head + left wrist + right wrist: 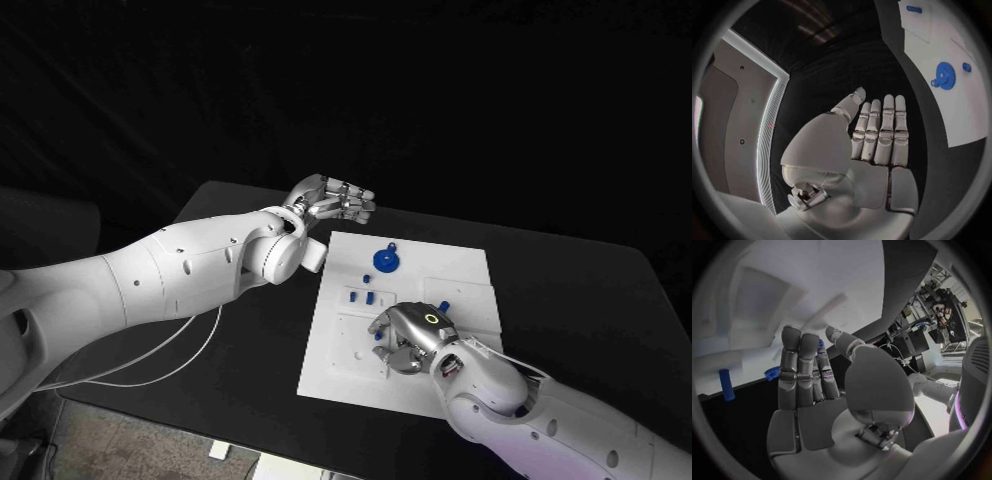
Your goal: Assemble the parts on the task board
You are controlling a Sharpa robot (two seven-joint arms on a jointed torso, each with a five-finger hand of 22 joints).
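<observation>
We see the right hand (407, 338) low over the near half of the task board (469, 262), fingers curled down toward its surface. A small blue tip (443, 303) shows just beyond the knuckles, and the right wrist view shows a blue piece (821, 345) behind the fingertips; whether the hand pinches it or only hovers by it, we cannot tell.

The left hand (333, 201) hangs off the board's far left corner, above the black table (577, 290), fingers straight and side by side, holding nothing.

The risks, as we judge them: if the right hand does hold a part, a loose pinch could let it tilt and jam at its seat. The curled fingers also sit close to the small parts on the board's left side and could nudge them away. The hand hides its own work from the head camera, so a misalignment might go unnoticed.

Our count on the board: one blue gear (387, 260) in the far half, one small peg (392, 245) just beyond it, and three short blue pieces (369, 297) between the gear and the right hand. Anything under the right hand stays uncounted.
</observation>
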